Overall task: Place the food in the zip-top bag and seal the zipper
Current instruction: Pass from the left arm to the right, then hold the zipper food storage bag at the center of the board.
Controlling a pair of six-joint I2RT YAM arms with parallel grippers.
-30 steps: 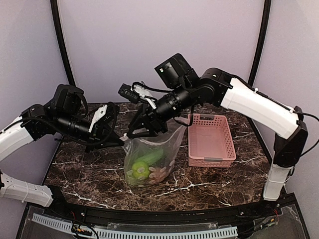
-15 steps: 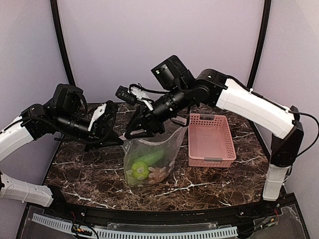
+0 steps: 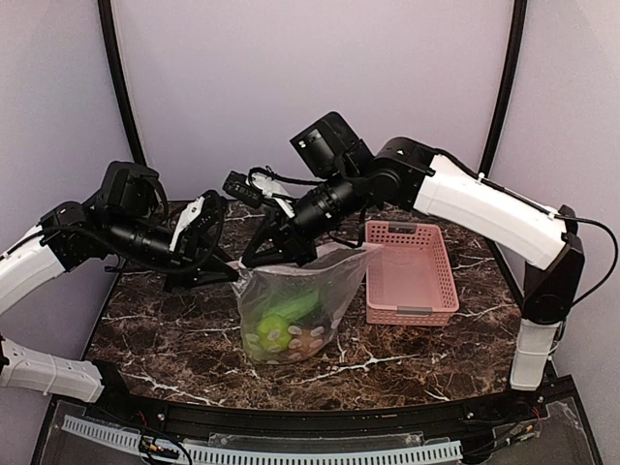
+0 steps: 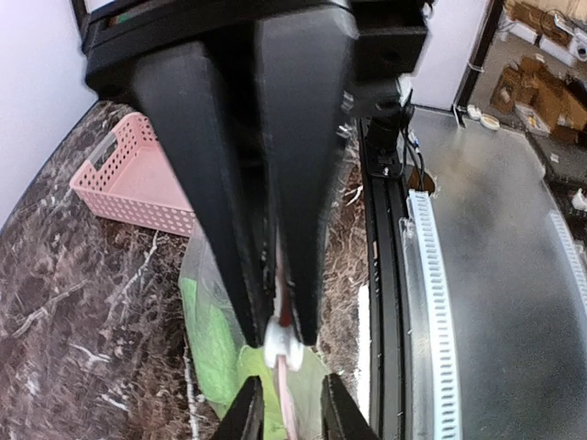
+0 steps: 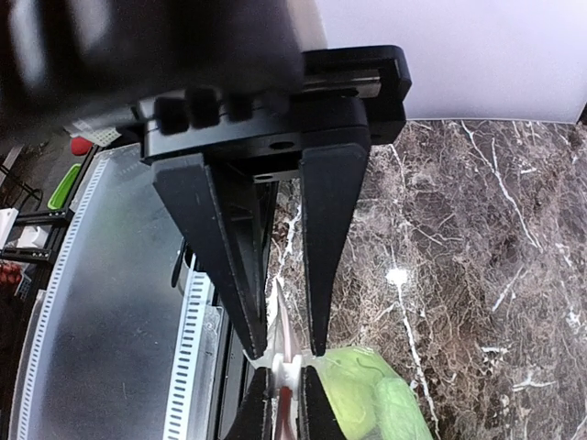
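Clear dotted plastic bag (image 3: 291, 291) pulled wider than before.
Right jaws at pale pink zipper strip (image 4: 282, 403), grip unclear; left jaws, slightly parted, straddle it.

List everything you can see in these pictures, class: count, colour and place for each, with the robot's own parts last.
zip-top bag: one, clear with white dots, mid-table, top edge held up.
food: several pieces, mostly green, exact count hidden, at the bag's bottom.
zipper: one, pale pink strip, along the bag's top edge.
slider: one, white, on the zipper between the two sets of fingertips.
basket: one, pink, slotted, right of the bag.
table: one, dark brown marble, white veins.
left arm, right arm: white and black, reaching in from either side.
left pincer: black, partly open around the zipper beside the slider.
right pincer: black, at the zipper by the slider; grip unclear.
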